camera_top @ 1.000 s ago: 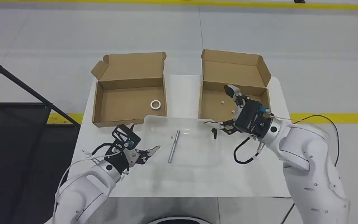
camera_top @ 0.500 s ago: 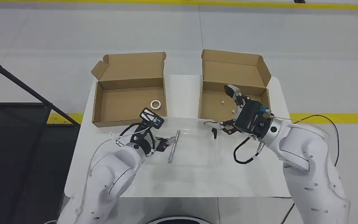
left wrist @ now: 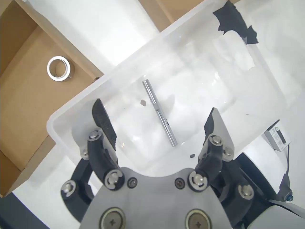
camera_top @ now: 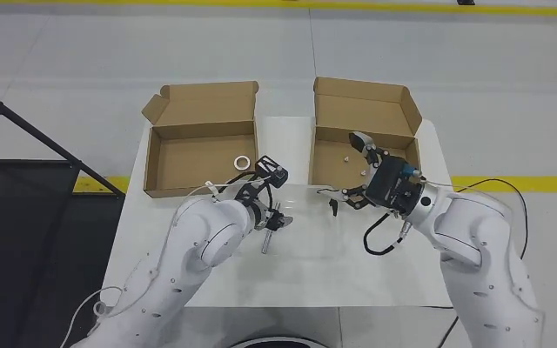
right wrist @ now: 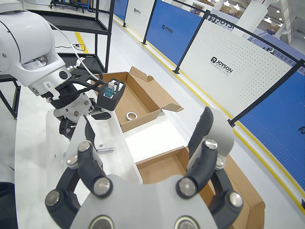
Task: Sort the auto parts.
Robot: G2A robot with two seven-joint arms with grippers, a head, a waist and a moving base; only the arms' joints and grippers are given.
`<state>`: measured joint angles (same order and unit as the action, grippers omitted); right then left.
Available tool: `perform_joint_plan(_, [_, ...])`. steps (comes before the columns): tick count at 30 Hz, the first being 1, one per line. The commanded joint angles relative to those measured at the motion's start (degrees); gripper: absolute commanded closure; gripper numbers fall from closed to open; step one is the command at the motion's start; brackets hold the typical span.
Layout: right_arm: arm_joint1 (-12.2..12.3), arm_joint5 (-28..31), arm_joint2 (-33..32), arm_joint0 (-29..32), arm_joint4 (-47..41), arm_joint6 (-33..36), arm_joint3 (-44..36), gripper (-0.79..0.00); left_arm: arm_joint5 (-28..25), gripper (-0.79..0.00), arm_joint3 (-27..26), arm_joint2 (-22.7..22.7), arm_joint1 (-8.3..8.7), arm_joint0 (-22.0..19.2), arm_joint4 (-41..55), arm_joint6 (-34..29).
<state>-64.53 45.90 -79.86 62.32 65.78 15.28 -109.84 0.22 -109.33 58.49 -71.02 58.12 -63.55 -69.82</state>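
I have the left gripper (camera_top: 277,219) (left wrist: 156,110) over the left half of the clear tray (camera_top: 296,184) (left wrist: 133,58). Its fingers (left wrist: 103,117) are spread apart with nothing in them. The metal rod (camera_top: 266,239) (left wrist: 159,113) (right wrist: 106,149) lies flat on the tray floor, and the wrist camera shows it between the two fingers. I cannot tell how high above it they are.

The tray sits mid-surface (camera_top: 392,270), just in front of two open cardboard boxes. The left box (camera_top: 187,165) (left wrist: 23,84) is at the surface's far left corner and holds a metal ring (camera_top: 241,162) (left wrist: 58,68) (right wrist: 131,115) near its right wall. The right box (camera_top: 365,113) is at the far right corner.

The right gripper (camera_top: 352,170) (right wrist: 147,120) hangs over the near edge of the right box, by the tray's right end. Its fingers are wide apart and empty.
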Motion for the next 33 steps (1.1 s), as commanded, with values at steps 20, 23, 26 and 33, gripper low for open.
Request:
perform_joint_plan(20, [0.0, 0.0, 0.0, 0.0, 0.0, 0.0, 0.0, -0.785, 7.2, -0.643, 8.9, -6.3, -2.2, -6.9, 1.0, -9.9])
perform_joint_plan(23, [0.0, 0.0, 0.0, 0.0, 0.0, 0.0, 0.0, -0.785, 8.5, -0.606, 11.0, -7.3, -2.69, -7.9, 1.6, -10.9])
perform_joint_plan(26, [0.0, 0.0, 0.0, 0.0, 0.0, 0.0, 0.0, -0.785, 9.9, -0.465, 13.2, -8.4, -3.14, -9.0, 0.8, -11.7])
perform_joint_plan(33, [0.0, 0.0, 0.0, 0.0, 0.0, 0.0, 0.0, -0.785, 12.0, -0.582, 17.7, -10.5, -4.35, -11.3, 1.2, -12.0])
